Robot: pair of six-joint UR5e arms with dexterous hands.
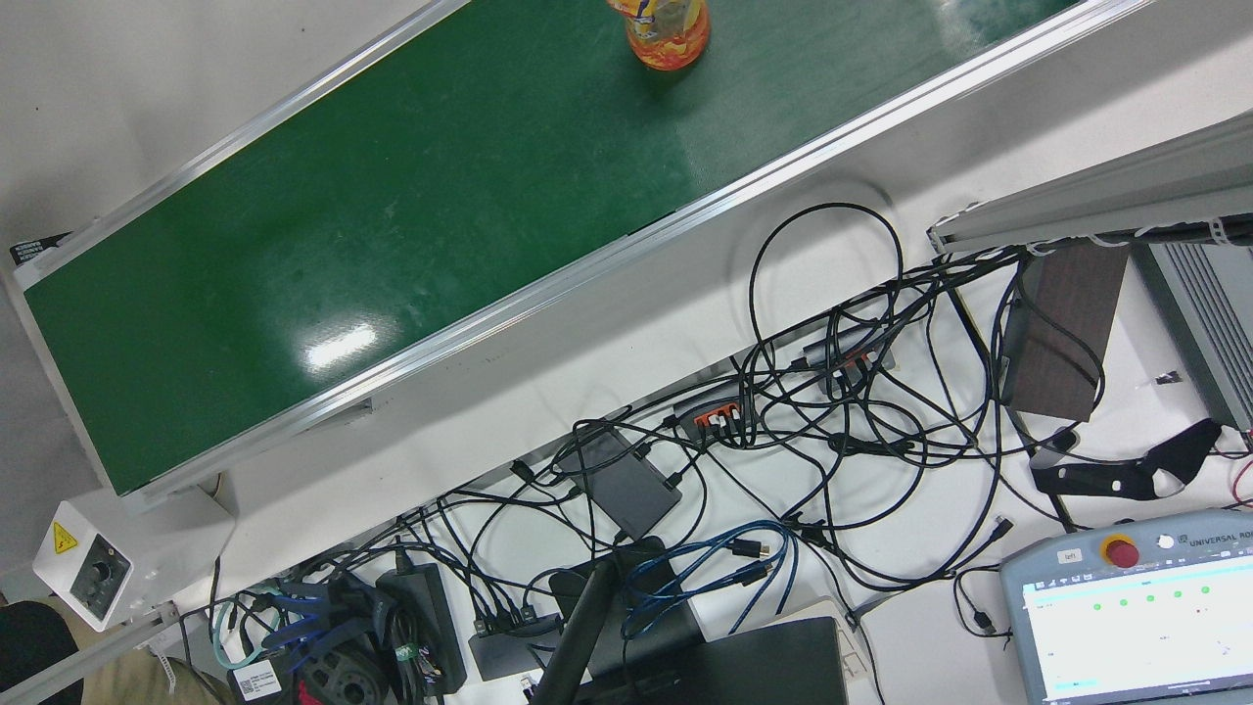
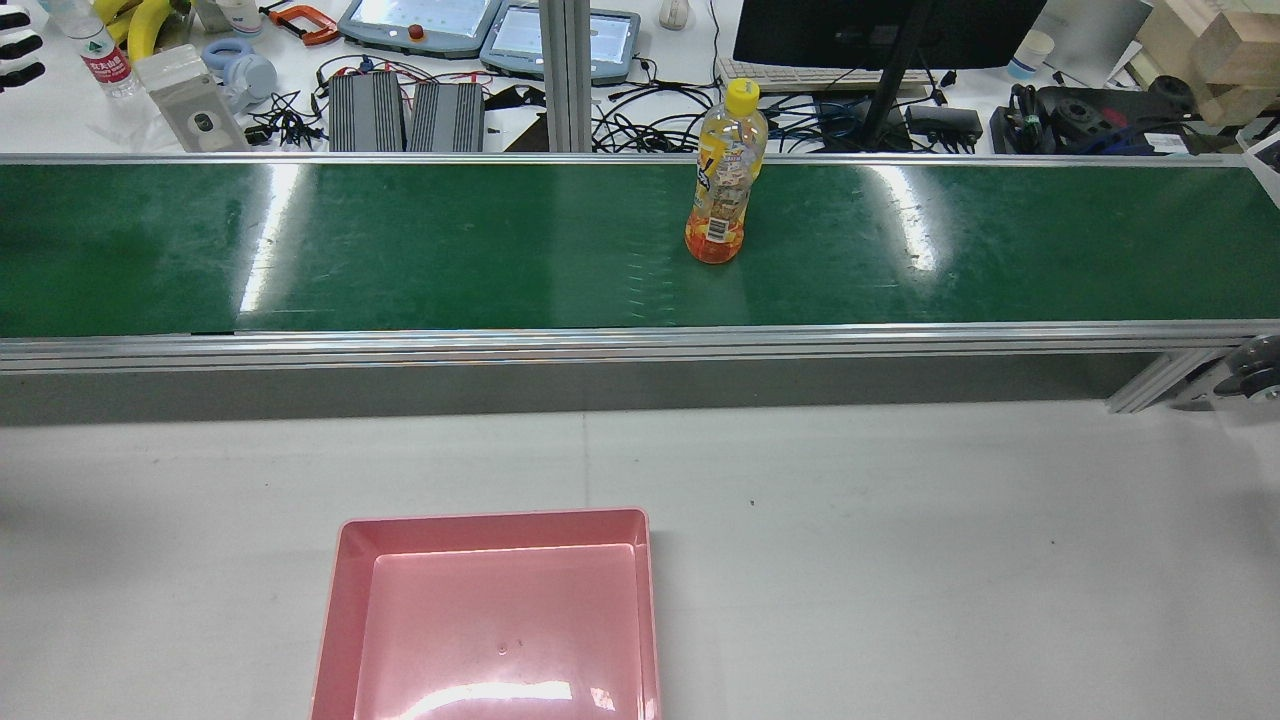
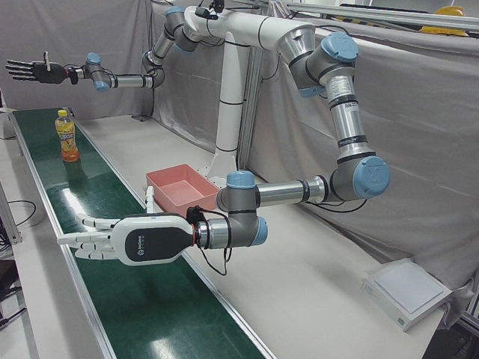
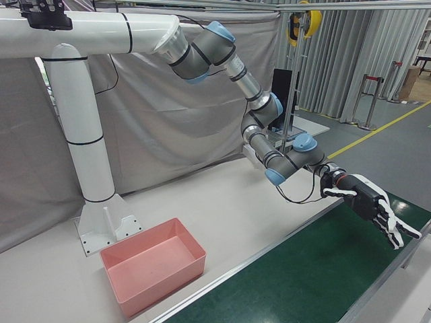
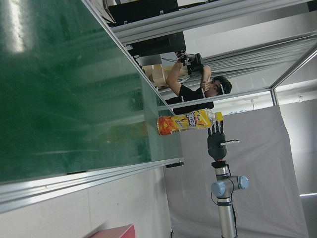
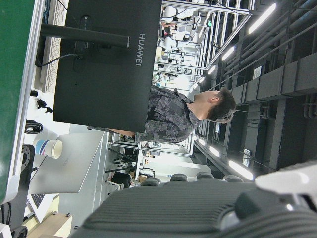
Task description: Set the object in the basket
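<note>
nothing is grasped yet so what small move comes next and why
Probably lower the right hand toward the bottle. The bottle stands upright on the green belt, untouched; both hands are open, and the right one seems nearer to it than the left hand. The pink basket is empty.

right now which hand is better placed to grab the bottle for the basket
Probably the left hand: it hangs open, raised over the belt, on the basket's side of the bottle, which its camera sees. The right hand, also open, sits raised beyond the bottle.
</note>
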